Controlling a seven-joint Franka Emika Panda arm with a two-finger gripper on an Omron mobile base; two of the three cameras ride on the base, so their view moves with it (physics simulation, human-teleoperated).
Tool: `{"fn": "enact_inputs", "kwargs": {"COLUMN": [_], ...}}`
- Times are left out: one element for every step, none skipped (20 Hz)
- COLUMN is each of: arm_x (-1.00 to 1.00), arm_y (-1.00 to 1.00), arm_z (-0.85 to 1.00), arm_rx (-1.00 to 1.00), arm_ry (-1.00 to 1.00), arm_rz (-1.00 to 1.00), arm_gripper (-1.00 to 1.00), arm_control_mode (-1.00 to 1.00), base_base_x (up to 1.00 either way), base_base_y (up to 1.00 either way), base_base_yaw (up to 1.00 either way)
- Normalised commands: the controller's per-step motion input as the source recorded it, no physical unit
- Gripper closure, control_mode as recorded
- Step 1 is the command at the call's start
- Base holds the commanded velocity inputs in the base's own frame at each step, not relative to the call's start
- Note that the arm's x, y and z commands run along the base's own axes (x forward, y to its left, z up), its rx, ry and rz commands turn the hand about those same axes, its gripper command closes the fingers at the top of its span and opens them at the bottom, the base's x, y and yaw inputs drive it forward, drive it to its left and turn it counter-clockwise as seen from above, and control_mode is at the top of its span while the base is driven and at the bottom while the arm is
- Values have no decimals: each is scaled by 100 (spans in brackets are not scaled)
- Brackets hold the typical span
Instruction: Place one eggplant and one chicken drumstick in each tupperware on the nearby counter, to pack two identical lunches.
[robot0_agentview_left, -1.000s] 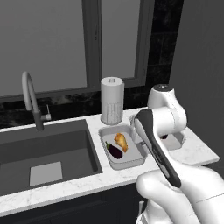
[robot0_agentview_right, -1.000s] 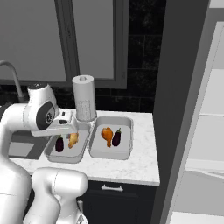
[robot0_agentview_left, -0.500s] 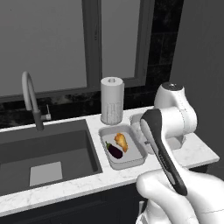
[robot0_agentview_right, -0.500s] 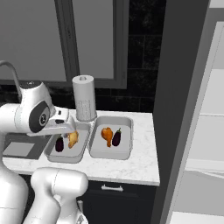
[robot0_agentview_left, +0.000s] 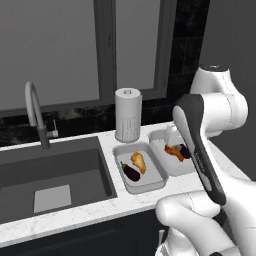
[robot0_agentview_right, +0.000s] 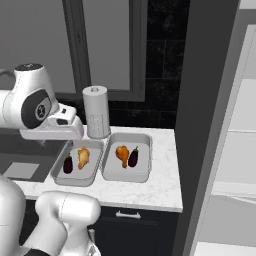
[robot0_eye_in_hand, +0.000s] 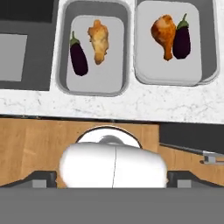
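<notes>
A white marble-look counter (robot0_agentview_left: 95, 212) under a dark-framed window is seen, with both tupperware trays packed.

Two pale-grey trays are set side by side, touching, to the right of the dark sink basin (robot0_agentview_left: 50, 175) and in front of a paper towel roll (robot0_agentview_left: 128, 115). In the tray next to the sink (robot0_eye_in_hand: 94, 89), an eggplant (robot0_eye_in_hand: 78, 57) is laid beside a chicken drumstick (robot0_eye_in_hand: 99, 41), slightly apart. In the other tray (robot0_eye_in_hand: 175, 78), a second drumstick (robot0_eye_in_hand: 164, 34) is laid against a second eggplant (robot0_eye_in_hand: 182, 39). A curved faucet (robot0_agentview_left: 36, 115) is mounted behind the basin. The robot's hand (robot0_agentview_right: 52, 127) is held high in front of the counter, drawn back from both trays, nothing being carried; the jaws are spread wide.
</notes>
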Motion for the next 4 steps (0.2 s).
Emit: {"fn": "enact_inputs", "kwargs": {"arm_x": [-49, -54, -49, -54], "arm_y": [-39, -34, -40, -41], "arm_z": [0, 0, 0, 0], "arm_rx": [4, 4, 4, 5], "arm_ry": [-1, -3, -7, -11], "arm_rz": [-11, -10, -7, -7], "arm_gripper": [-100, -100, -100, -100], "arm_control_mode": [-100, -100, -100, -100], "base_base_x": [0, 0, 0, 0], "base_base_y": [0, 0, 0, 0], "base_base_yaw": [0, 0, 0, 0]}}
